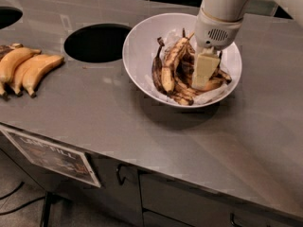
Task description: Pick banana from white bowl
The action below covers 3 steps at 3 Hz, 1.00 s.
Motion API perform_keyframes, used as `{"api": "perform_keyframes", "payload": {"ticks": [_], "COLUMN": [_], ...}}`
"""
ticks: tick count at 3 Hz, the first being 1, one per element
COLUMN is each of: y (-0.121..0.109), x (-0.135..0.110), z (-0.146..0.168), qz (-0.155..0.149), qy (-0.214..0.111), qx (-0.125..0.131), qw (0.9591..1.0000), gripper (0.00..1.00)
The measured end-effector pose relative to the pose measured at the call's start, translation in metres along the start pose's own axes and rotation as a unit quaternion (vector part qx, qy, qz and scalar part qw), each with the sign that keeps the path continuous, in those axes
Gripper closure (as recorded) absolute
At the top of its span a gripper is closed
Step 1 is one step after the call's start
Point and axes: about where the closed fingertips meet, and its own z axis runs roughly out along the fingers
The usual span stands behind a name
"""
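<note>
The white bowl (142,56) stands on the grey counter, right of a round hole. Inside lie several overripe, dark brown-black bananas (168,65) with yellow streaks, piled together. My gripper (204,72) comes down from the white arm at the top right and reaches into the bowl, its cream finger pressed among the bananas on the right side of the pile. The bananas under it are partly hidden.
Plump orange-yellow bananas (26,70) lie at the left of the counter (142,136). A round hole (97,42) opens left of the bowl; another hole (7,17) shows at the far left. A label (49,156) hangs on the front edge above cabinet doors.
</note>
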Motion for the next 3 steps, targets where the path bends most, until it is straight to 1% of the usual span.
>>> {"api": "perform_keyframes", "payload": {"ticks": [1,3], "y": [-0.002,-0.0074], "x": [0.0004,0.0028], "z": [0.0022,0.0051], "qz": [-0.001,0.009], "qy": [0.006,0.021], "qx": [-0.001,0.006], "qw": [1.0,0.9997], "gripper": [0.46,0.43]}}
